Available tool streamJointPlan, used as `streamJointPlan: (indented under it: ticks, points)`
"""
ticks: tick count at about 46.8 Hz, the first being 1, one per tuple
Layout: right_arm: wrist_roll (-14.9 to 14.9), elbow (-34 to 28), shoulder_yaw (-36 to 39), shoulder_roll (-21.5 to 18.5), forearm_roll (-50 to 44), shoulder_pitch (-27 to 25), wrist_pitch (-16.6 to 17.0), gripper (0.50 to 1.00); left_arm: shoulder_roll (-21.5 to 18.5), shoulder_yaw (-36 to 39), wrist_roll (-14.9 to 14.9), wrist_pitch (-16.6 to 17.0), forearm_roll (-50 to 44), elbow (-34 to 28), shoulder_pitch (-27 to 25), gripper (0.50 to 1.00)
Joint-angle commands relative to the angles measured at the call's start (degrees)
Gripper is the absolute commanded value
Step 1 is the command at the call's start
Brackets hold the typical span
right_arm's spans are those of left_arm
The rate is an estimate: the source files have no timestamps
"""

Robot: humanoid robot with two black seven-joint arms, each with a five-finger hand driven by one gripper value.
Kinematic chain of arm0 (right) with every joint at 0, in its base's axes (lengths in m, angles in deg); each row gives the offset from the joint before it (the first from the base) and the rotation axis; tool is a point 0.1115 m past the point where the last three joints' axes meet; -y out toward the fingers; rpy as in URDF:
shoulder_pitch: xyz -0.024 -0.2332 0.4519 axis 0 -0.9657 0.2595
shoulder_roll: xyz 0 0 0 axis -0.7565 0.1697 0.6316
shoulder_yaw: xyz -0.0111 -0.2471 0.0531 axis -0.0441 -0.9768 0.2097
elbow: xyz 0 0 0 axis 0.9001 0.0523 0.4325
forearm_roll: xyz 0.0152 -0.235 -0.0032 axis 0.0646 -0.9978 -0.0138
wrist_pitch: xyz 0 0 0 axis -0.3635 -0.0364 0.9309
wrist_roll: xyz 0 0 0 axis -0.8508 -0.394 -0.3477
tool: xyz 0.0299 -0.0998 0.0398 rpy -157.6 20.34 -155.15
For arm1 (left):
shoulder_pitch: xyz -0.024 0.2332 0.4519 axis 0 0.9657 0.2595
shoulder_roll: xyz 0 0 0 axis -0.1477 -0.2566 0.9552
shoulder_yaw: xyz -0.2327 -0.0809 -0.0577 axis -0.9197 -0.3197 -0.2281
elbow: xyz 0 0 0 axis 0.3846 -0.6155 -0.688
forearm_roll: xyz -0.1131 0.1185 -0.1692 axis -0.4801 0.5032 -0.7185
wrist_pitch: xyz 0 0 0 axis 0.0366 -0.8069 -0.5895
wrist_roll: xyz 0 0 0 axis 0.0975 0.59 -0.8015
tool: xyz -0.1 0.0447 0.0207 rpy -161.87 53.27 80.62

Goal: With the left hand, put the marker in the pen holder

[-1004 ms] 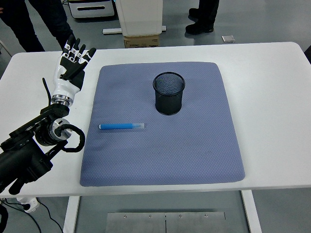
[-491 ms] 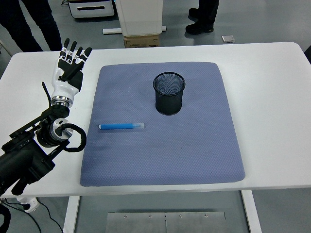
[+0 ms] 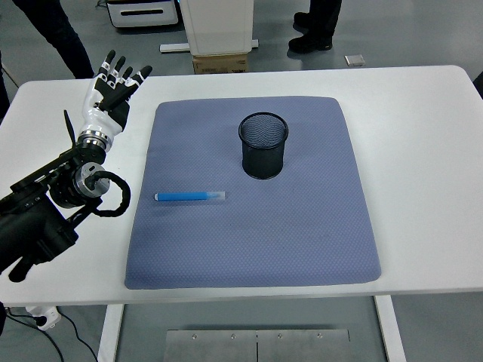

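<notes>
While marker (image 3: pixel 189 196) unmoved, hand (image 3: pixel 110 94) higher.

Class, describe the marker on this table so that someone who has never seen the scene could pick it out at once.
On the white table lies a large blue-grey mat. In the mat's left half, nearer than the black mesh pen holder, lies the marker. It is the only thing lying flat on the mat: a slim bright blue stick with a clear cap at its right end.
</notes>
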State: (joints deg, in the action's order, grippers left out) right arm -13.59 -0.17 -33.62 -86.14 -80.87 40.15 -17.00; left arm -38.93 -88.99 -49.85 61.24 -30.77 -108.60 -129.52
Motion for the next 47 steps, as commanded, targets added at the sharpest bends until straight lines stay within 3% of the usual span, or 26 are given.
streamJointPlan:
  ticks: [1,13,23,33,36,37,42,47]
  points:
    - [0.0,0.0,0.0,0.0,0.0,0.0,0.0,1.0,-1.7,1.3,0.9,-0.5,0.0,-0.1,-1.1,1.0]
    - [0.0,0.0,0.0,0.0,0.0,0.0,-0.1,1.0,-4.8,12.9,0.8,-1.0,0.0,-0.2,-8.3,1.0]
    - [0.0,0.0,0.0,0.0,0.0,0.0,0.0,1.0,-5.6,42.1,0.8,-2.1,0.1,-3.6,-23.8,1.0]
    - [0.0,0.0,0.0,0.0,0.0,0.0,0.0,1.0,-5.6,69.1,0.2,-4.2,0.3,-14.5,-39.1,1.0]
    - [0.0,0.0,0.0,0.0,0.0,0.0,0.0,1.0,-5.6,72.5,0.2,-5.4,0.4,-16.3,-41.5,1.0]
    - [0.0,0.0,0.0,0.0,0.0,0.0,0.0,1.0,-5.7,75.8,0.1,-7.6,0.5,-18.0,-44.0,1.0]
    - [0.0,0.0,0.0,0.0,0.0,0.0,0.0,1.0,-5.7,79.3,0.1,-11.1,1.6,-19.7,-46.3,1.0]
    - [0.0,0.0,0.0,0.0,0.0,0.0,0.0,1.0,-5.5,82.6,0.1,-11.7,6.3,-21.6,-47.2,1.0]
